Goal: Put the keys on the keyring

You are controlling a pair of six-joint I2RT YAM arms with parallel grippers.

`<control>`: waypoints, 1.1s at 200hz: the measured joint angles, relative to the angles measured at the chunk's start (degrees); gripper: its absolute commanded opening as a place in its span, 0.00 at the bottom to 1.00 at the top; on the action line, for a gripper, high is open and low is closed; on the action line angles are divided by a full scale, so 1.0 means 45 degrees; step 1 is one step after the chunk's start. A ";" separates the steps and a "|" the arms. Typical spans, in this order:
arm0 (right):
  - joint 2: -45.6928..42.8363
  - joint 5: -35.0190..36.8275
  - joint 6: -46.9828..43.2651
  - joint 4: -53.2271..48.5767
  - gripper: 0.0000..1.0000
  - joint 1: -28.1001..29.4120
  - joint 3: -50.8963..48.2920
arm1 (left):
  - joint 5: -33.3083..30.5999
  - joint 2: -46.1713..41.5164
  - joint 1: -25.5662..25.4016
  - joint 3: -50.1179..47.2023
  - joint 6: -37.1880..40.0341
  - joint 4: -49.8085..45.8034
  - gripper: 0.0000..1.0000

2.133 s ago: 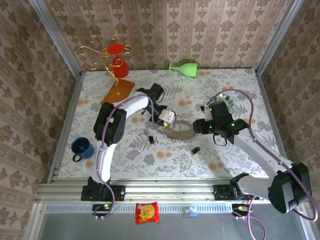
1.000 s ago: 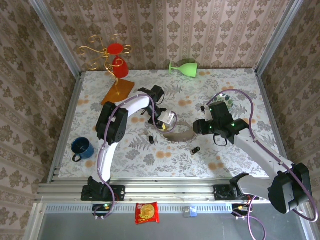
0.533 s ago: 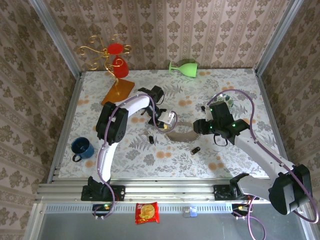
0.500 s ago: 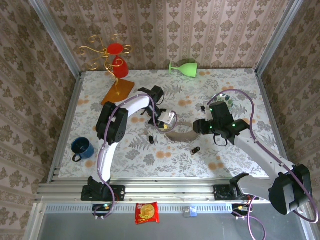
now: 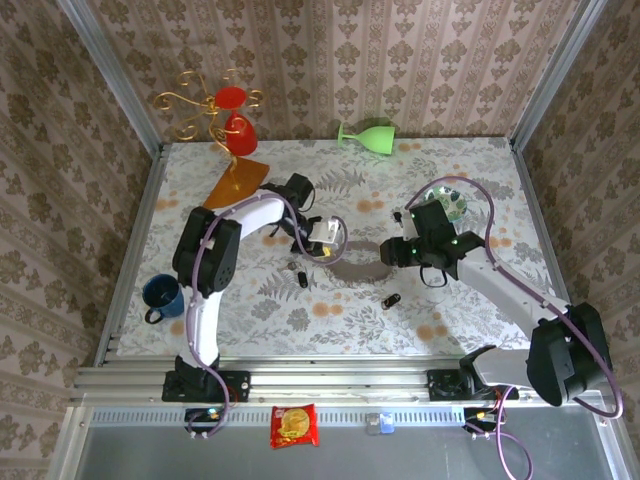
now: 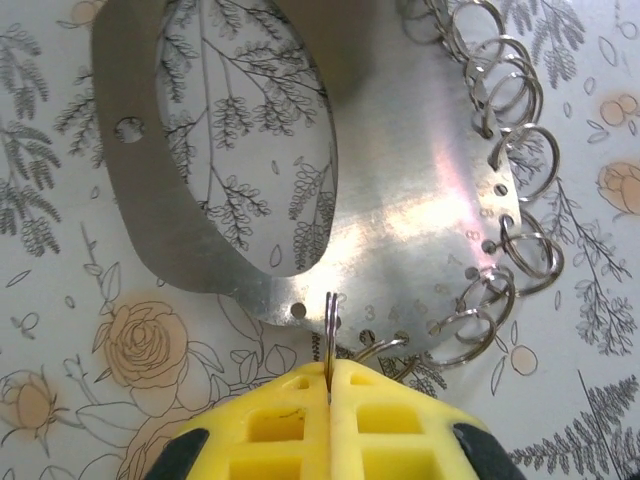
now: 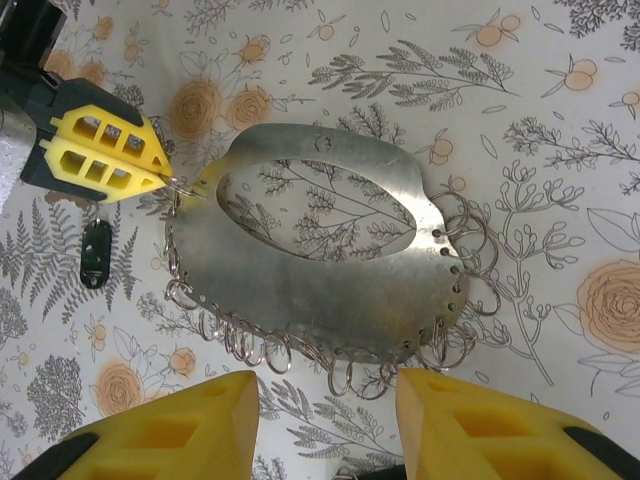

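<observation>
top external view: against half a second ago, we see the left arm point(image 5: 205, 250) with its elbow swung out leftward, while the left gripper point(image 5: 326, 240) has hardly shifted. the right gripper point(image 5: 392, 252) has sunk a little, uncovering more of the small dish point(image 5: 452, 204) behind its wrist. the keyring point(image 5: 356, 268) stays between the two grippers. both keys are where they were: one key point(image 5: 302, 277) just on the near side of the left gripper, the other key point(image 5: 391, 299) on the near side of the right gripper, each apart from the keyring.

in the left wrist view we find the left gripper clenched, its yellow fingers point(image 6: 290, 395) pressed together on one of the small wire loops point(image 6: 328, 335) at the keyring's rim. the right wrist view shows the right gripper released, jaws wide apart, grasping nothing, above the keyring's looped edge.

from above we cannot make out the loops, and the left gripper hides the keyring's end beneath it. whether the keyring lies flat or tilted we cannot tell. the right gripper's fingers are cut off by the bottom edge of their own view.
</observation>
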 measured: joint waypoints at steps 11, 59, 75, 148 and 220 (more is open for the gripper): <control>0.0015 -0.0005 -0.0044 0.0034 0.42 -0.0005 0.0024 | -0.0204 -0.0121 -0.0063 -0.0291 -0.0359 0.0500 0.00; 0.0010 -0.0005 -0.0087 0.0073 0.42 0.0000 0.0044 | -0.1491 -0.0214 -0.0675 -0.0894 -0.1914 0.2365 0.00; 0.0010 0.0000 -0.0087 0.0073 0.42 -0.0005 0.0044 | -0.1860 -0.0214 -0.0840 -0.0894 -0.2157 0.2696 0.00; -0.0015 0.0000 -0.0087 0.0068 0.42 -0.0005 0.0044 | -0.2409 -0.0214 -0.0996 -0.0894 -0.2472 0.3011 0.21; -0.0175 0.0000 -0.0136 0.0063 0.42 -0.0005 0.0044 | -0.2327 -0.0141 -0.1171 -0.0389 -0.2152 0.2676 0.30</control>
